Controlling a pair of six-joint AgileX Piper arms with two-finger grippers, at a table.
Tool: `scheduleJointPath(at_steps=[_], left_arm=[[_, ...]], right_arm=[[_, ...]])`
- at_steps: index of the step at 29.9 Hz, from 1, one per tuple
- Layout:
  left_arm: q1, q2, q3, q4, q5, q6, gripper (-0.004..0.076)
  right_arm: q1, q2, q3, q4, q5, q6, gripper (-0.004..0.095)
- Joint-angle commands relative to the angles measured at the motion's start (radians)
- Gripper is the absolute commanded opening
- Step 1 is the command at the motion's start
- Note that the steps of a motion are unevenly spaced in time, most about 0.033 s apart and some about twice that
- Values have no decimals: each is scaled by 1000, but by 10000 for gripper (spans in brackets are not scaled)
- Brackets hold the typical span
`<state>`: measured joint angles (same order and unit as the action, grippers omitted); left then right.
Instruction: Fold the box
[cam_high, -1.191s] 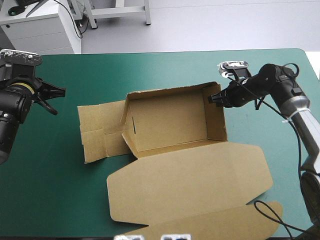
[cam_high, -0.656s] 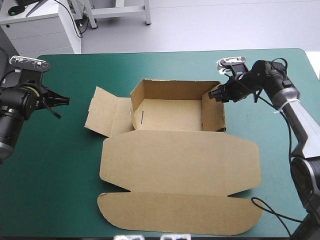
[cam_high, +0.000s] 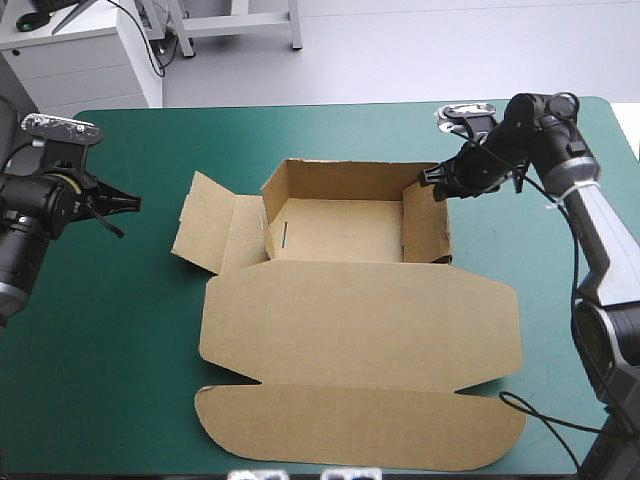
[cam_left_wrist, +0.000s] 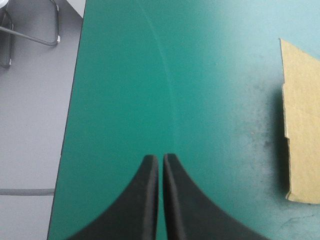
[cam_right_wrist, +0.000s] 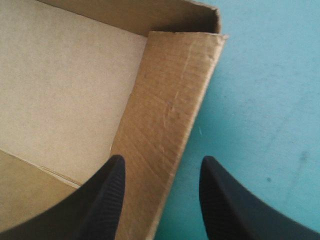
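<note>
**A:** Box (cam_high: 345, 235): where is it on the tabletop (cam_high: 110, 340)?

**B:** Around the middle, nearer the far edge. It's an open tray with its walls raised. The lid (cam_high: 360, 320) lies flat toward the near edge, and the tuck flap (cam_high: 360, 430) at its end almost reaches that edge.

**A:** And the tray's left end?

**B:** A side flap (cam_high: 205, 225) is spread out there on the tabletop.

**A:** What about your right tool (cam_right_wrist: 162, 167)?

**B:** Mine is open at the tray's far right corner. It straddles the right wall (cam_right_wrist: 172, 110), one side inside the tray and one outside. I hold nothing, and I can't tell whether it touches the board.

**A:** And your left tool (cam_left_wrist: 160, 161)?

**B:** Closed to a thin slit with nothing in it. It's over bare tabletop, well to the left of the side flap.
</note>
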<state>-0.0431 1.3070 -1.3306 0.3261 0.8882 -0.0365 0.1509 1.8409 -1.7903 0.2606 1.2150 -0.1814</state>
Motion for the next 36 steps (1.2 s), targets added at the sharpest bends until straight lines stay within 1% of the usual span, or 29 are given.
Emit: scheduleJointPath(at_steps=[1, 6, 9, 11, 12, 14, 22, 25, 28, 32, 36], left_arm=[[2, -27, -33, 13, -23, 1, 11], [2, -27, -33, 13, 5, 1, 11], [2, -27, -33, 13, 11, 1, 10], [2, -27, -33, 13, 13, 1, 10], [2, -27, -33, 13, 13, 1, 10], [2, -27, -33, 13, 13, 1, 10], [10, -18, -33, 3, 13, -5, 11], [71, -18, -33, -65, -20, -7, 11], [179, -18, -33, -220, -42, 23, 11], [328, -3, -33, -527, -32, 174, 11], [422, 29, -33, -800, 10, 311, 11]], right_arm=[[0, 9, -31, 44, -11, 5, 437], [0, 91, -31, 81, 17, -2, 399], [0, 128, -31, 104, 15, -2, 335], [0, 142, -31, 105, 15, -4, 247], [0, 147, -31, 105, 15, -6, 172], [0, 150, -31, 105, 10, -18, -15], [0, 100, -42, 105, -16, -20, -16], [-13, 50, -42, 110, -34, -20, -19], [-50, -2, -42, 114, -40, -20, -19], [-118, -69, -42, 132, -37, -30, -19], [-184, -138, -42, 243, -31, -85, -19]])
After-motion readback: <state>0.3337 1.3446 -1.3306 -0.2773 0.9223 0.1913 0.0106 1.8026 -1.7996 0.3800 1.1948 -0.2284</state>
